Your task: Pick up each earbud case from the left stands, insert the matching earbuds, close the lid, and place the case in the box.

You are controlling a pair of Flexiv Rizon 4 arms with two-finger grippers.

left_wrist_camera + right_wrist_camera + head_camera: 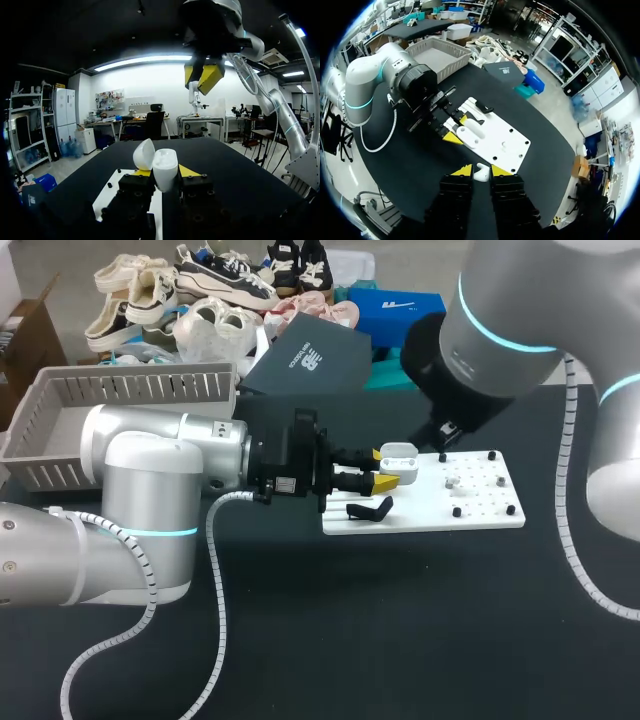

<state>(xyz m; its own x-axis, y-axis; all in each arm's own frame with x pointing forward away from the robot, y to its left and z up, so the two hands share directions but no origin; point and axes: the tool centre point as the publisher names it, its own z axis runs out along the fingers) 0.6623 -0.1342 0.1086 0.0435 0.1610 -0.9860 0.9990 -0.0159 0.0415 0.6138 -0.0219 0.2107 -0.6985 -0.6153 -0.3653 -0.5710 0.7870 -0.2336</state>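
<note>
the black bench (400,640) fills the head view. my left arm (150,480) comes in from 9 o'clock and lies across it toward the centre. my right arm (500,310) comes down from 1 o'clock and ends just above the centre, where its own bulk hides only part of its gripper in this view.

a grey basket (130,390) stands at 10 o'clock, behind the left arm. a dark box (310,360) sits at 12 o'clock, just beside the basket's far corner. a white board (480,500) dotted with small black pegs lies flat just right of centre, and a black stand piece (370,509) lies on its near-left corner.

the left gripper (383,468) is over the board's left end, its yellow tips set fairly wide and clamped on the white earbud case (402,452) from two sides. in the left wrist view the case stands upright between the fingers with its lid (144,154) swung open to one side.

the right gripper (202,77) hangs above and beyond the case, well apart from it. in the right wrist view its tips are narrow and pinch a small white earbud (481,173), with the board, the case and the left gripper below and ahead of it.
</note>
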